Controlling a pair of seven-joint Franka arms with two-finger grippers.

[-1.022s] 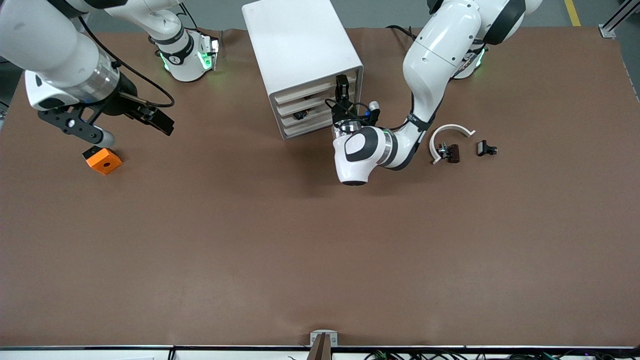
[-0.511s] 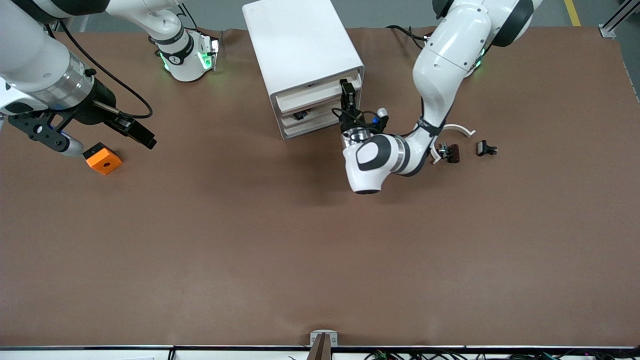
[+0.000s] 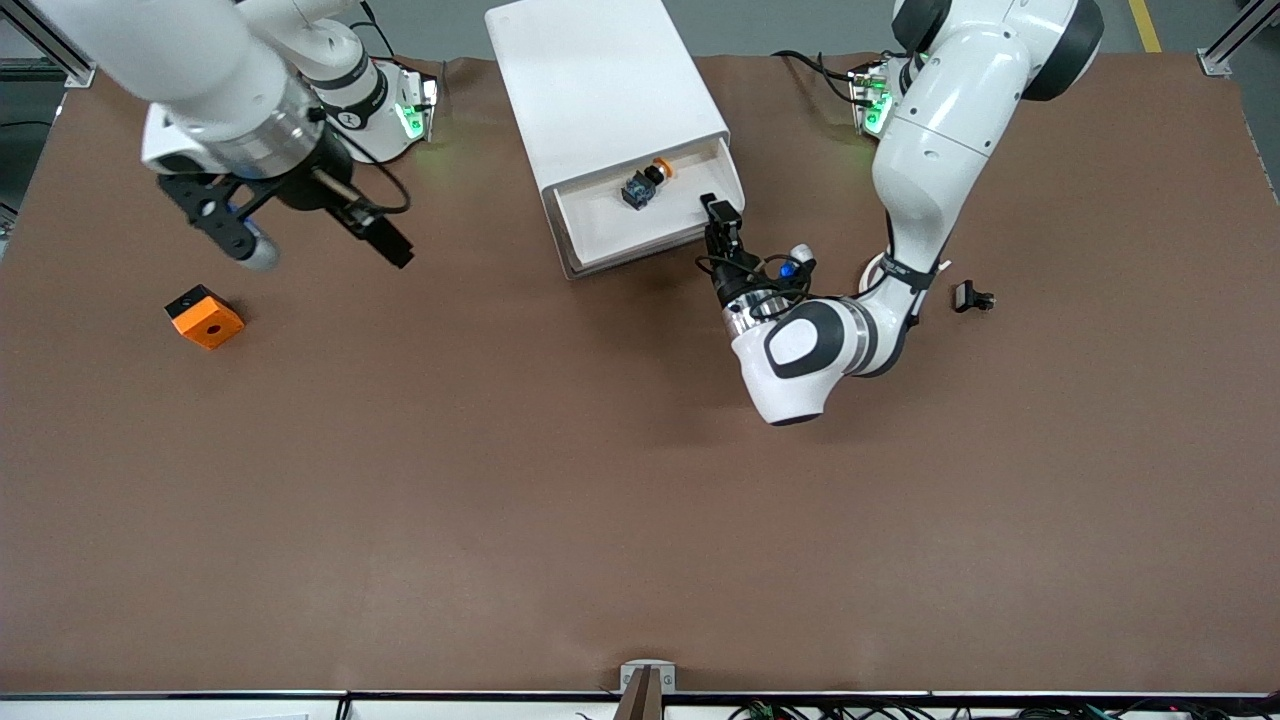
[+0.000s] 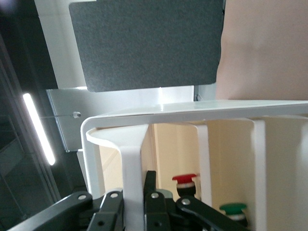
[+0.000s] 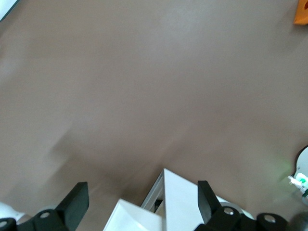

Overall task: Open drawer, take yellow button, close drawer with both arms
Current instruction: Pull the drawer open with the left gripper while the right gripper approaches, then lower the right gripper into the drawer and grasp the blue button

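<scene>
The white cabinet (image 3: 600, 80) stands at the robots' edge of the table. Its top drawer (image 3: 640, 247) is pulled out, and the button (image 3: 648, 184) lies in it, orange cap over a dark body and blue base. My left gripper (image 3: 722, 215) is shut on the drawer's front corner at the left arm's end. In the left wrist view its fingers (image 4: 153, 211) clamp a white wall of the drawer (image 4: 132, 159). My right gripper (image 3: 310, 205) is open and empty, in the air over the table between the orange cube and the cabinet. The right wrist view shows its gripper (image 5: 142, 202) over the cabinet's corner (image 5: 178, 202).
An orange cube (image 3: 204, 317) with a black hole lies toward the right arm's end, also in the right wrist view (image 5: 302, 17). A black clip (image 3: 972, 296) and a white arc (image 3: 872, 268), mostly hidden by the left arm, lie toward the left arm's end. Red (image 4: 185, 179) and green (image 4: 234, 208) caps show inside the cabinet.
My left gripper has pulled the top drawer out toward the front camera, and the button now shows. My right arm has swung from over the orange cube toward the cabinet.
</scene>
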